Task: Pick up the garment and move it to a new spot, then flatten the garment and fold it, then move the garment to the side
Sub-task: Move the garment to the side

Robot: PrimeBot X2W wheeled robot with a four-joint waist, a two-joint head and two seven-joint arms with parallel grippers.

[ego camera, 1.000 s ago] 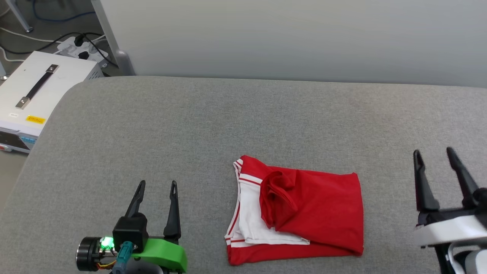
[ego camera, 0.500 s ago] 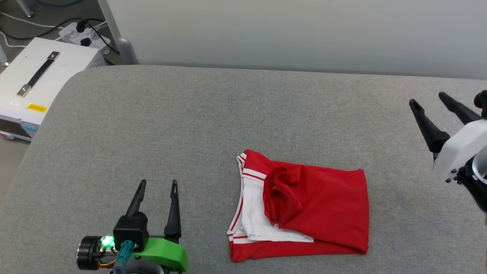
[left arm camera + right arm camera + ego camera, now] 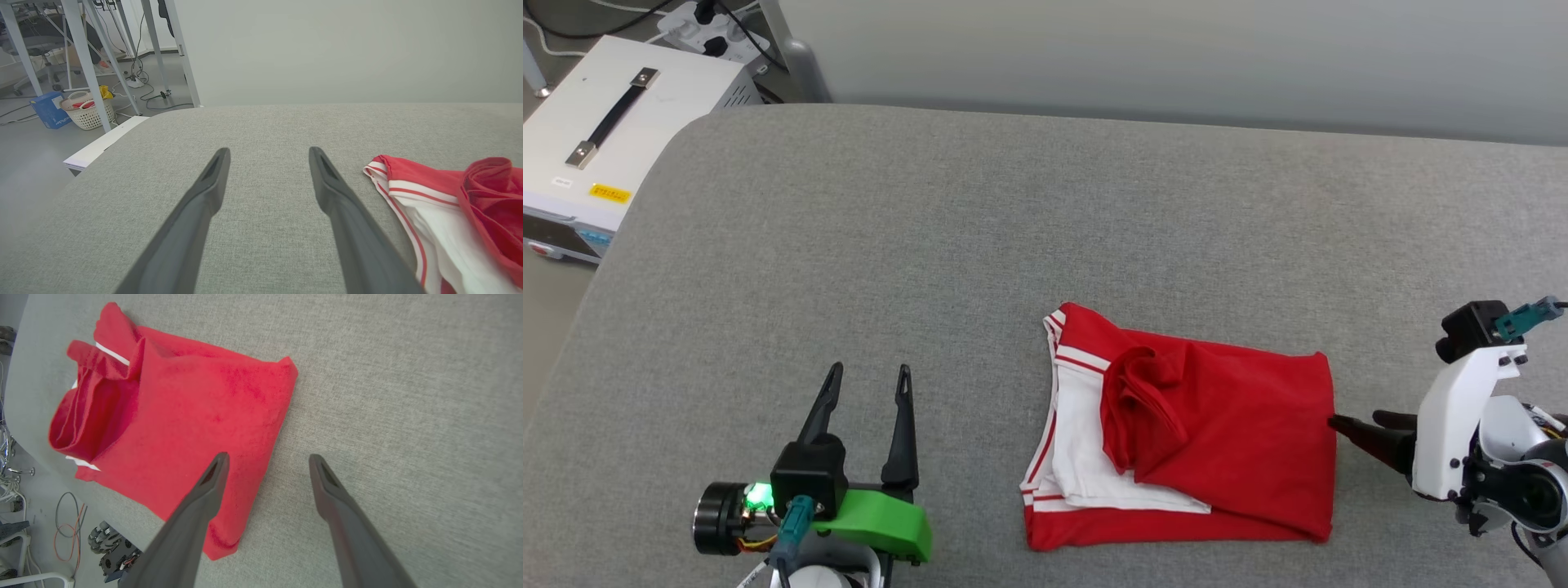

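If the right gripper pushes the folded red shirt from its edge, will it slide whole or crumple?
Probably it crumples: the shirt is soft cloth in loose layers. The rough grey surface may drag the bottom layer. It looks light, so lifting should be easy.

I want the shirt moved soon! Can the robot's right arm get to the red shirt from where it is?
Probably yes. The right gripper is open right at the edge of the red shirt, with one finger over the cloth, and nothing lies between them.
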